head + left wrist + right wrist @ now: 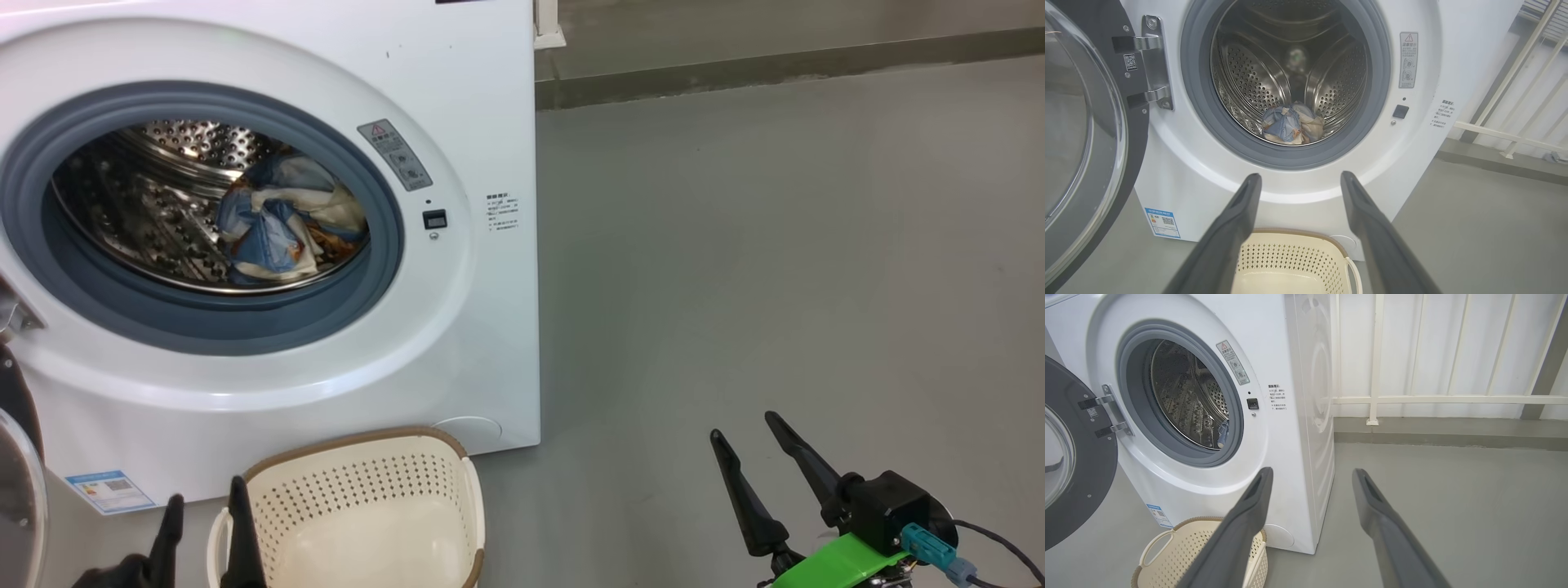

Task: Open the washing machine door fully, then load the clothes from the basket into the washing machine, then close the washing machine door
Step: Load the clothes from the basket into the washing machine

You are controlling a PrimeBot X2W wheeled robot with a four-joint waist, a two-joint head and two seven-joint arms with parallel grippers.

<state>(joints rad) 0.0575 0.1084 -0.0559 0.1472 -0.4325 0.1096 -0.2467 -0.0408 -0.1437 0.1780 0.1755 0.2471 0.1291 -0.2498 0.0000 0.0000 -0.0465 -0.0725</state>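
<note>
The white washing machine (457, 98) stands with its round door (1081, 134) swung wide open to the left on its steel hinge. Blue and cream clothes (282, 220) lie in a heap inside the steel drum (1290, 69), behind the grey seal. The cream perforated basket (367, 506) sits on the floor in front of the machine, and its inside looks bare. My left gripper (204, 510) hovers open above the basket rim, holding nothing. My right gripper (747, 445) is open over bare floor to the right of the machine.
Grey floor (775, 269) stretches to the right of the machine. A white railing (1412, 399) and a low kerb (1453, 433) run along the wall behind. The open door (1073, 457) takes up the space left of the machine front.
</note>
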